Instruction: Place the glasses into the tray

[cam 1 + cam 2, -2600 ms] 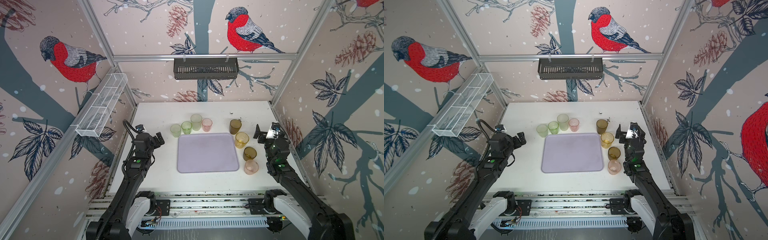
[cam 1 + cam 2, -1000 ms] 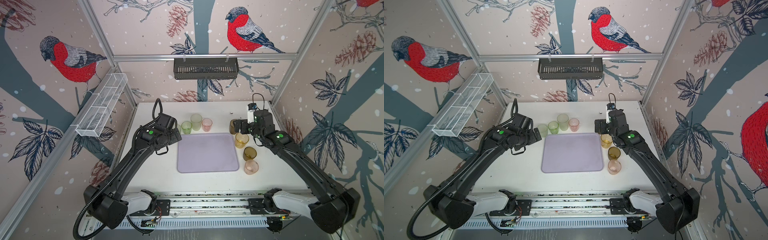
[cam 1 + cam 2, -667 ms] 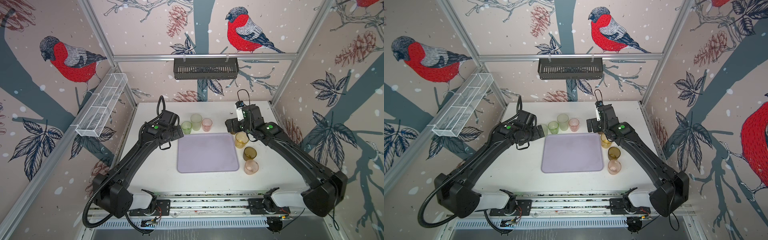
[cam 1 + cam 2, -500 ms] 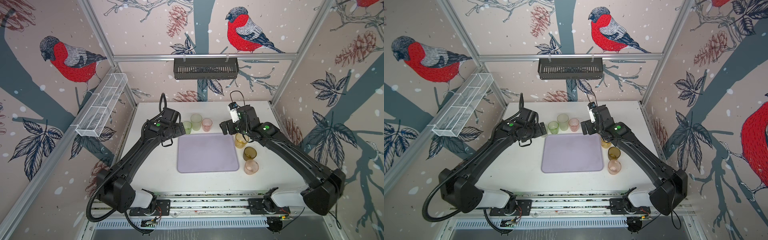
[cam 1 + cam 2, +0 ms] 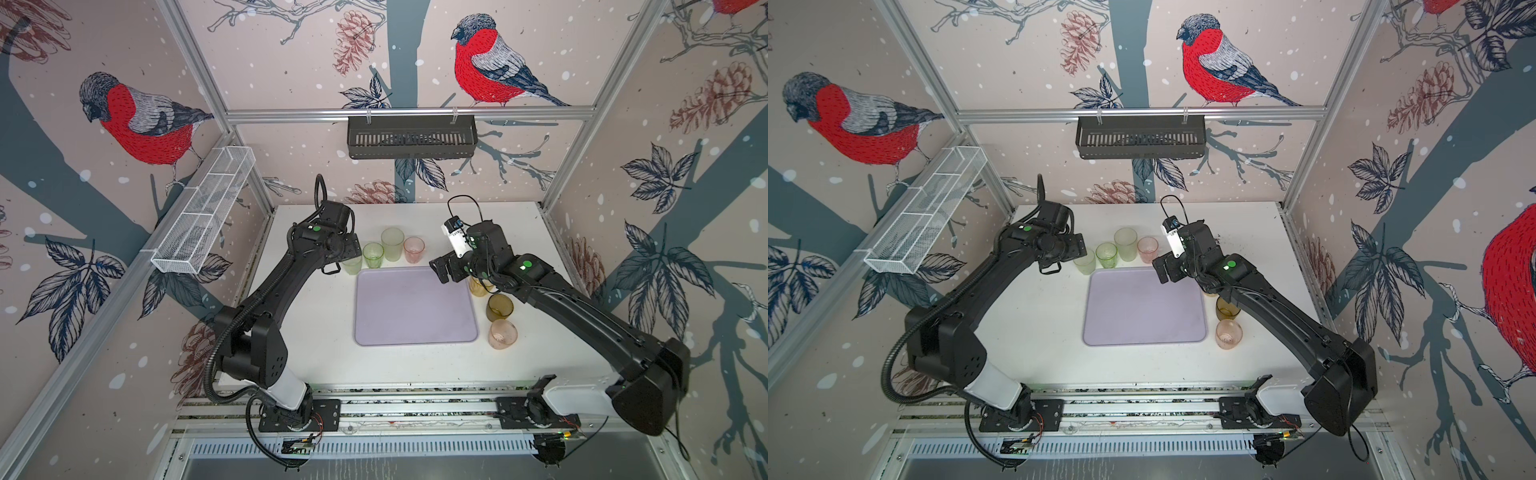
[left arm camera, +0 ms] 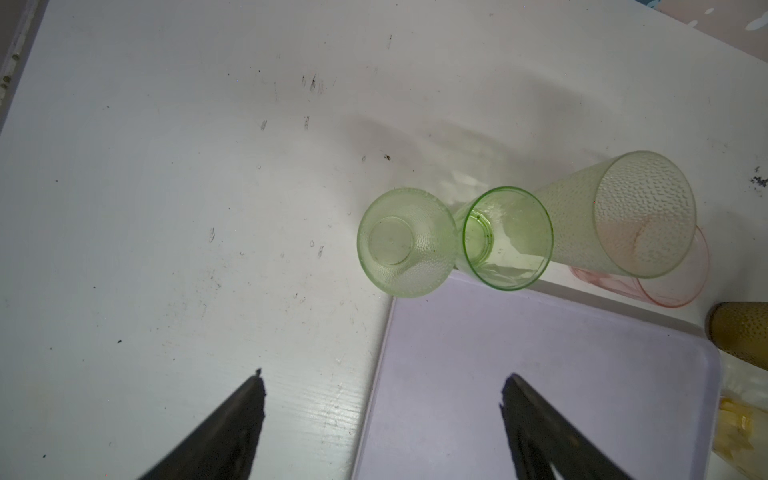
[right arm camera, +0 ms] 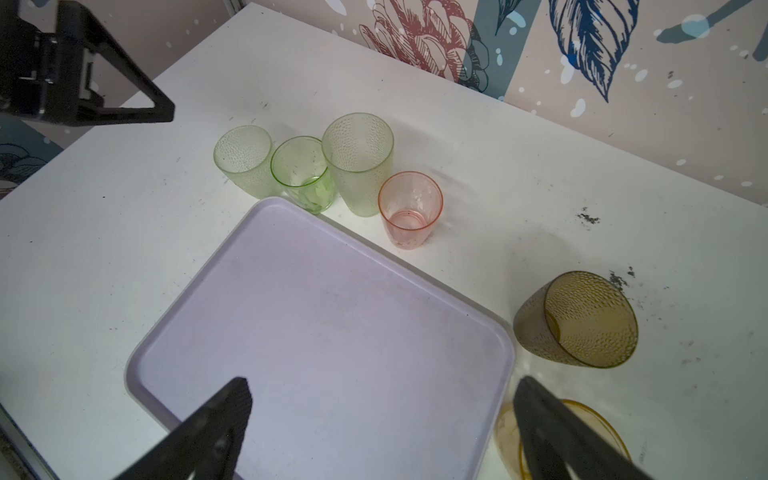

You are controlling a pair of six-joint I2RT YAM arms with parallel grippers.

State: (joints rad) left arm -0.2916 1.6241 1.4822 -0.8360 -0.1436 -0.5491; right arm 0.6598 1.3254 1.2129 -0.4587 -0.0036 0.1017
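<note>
The left pincer (image 6: pixel 382 376) and the right pincer (image 7: pixel 380 384) are hanging open, empty. The left should be straddling the leftmost green glass (image 5: pixel 352 267) squarely before closing.

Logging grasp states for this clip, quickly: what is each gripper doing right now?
Left gripper: open, holding nothing.
Right gripper: open, holding nothing.

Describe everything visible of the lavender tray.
The tray is a flat pale lavender rectangle with rounded corners and a low raised rim, matte like plastic, faintly scuffed. It lies level on the white table with nothing in it. Just beyond its far left corner stand green glasses, along its right edge amber glasses; whether any touches the rim is unclear.
</note>
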